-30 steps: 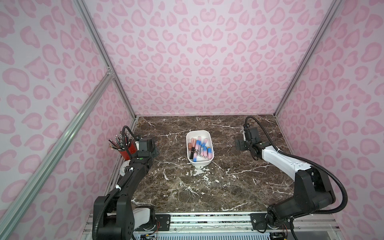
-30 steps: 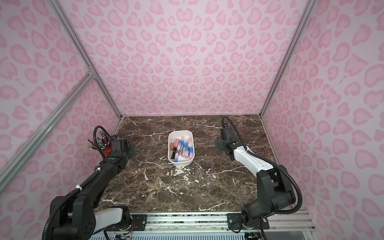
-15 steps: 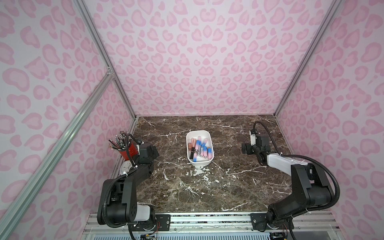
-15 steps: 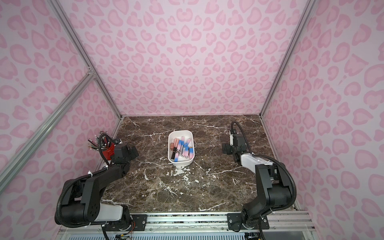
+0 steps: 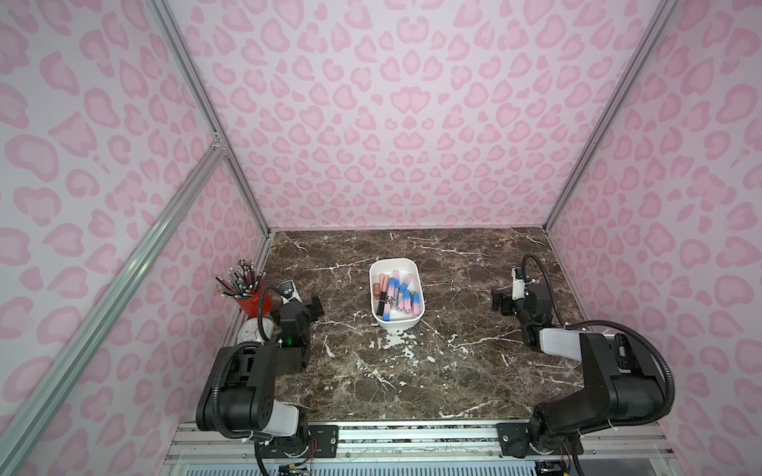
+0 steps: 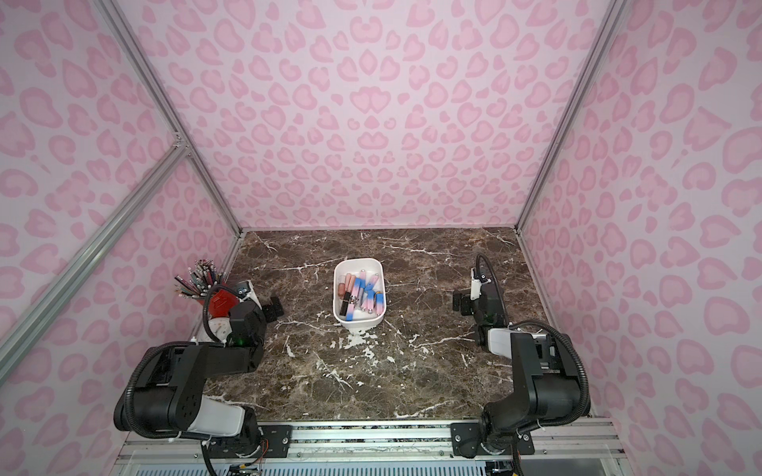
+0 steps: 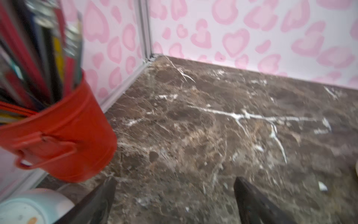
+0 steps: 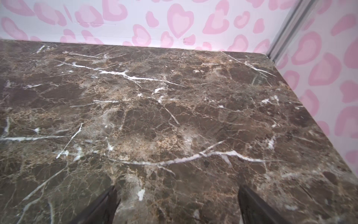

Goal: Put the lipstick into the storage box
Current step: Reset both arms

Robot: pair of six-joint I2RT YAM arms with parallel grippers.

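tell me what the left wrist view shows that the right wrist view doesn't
Left wrist only: a red cup of pencils and a white round object beside it. Right wrist only: nothing of its own. Both: marble table, pink heart wall, a corner post, and an open, empty gripper: the left gripper and the right gripper.

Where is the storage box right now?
In both top views the storage box sits centre of the table, lipsticks inside, between the left gripper and right gripper.
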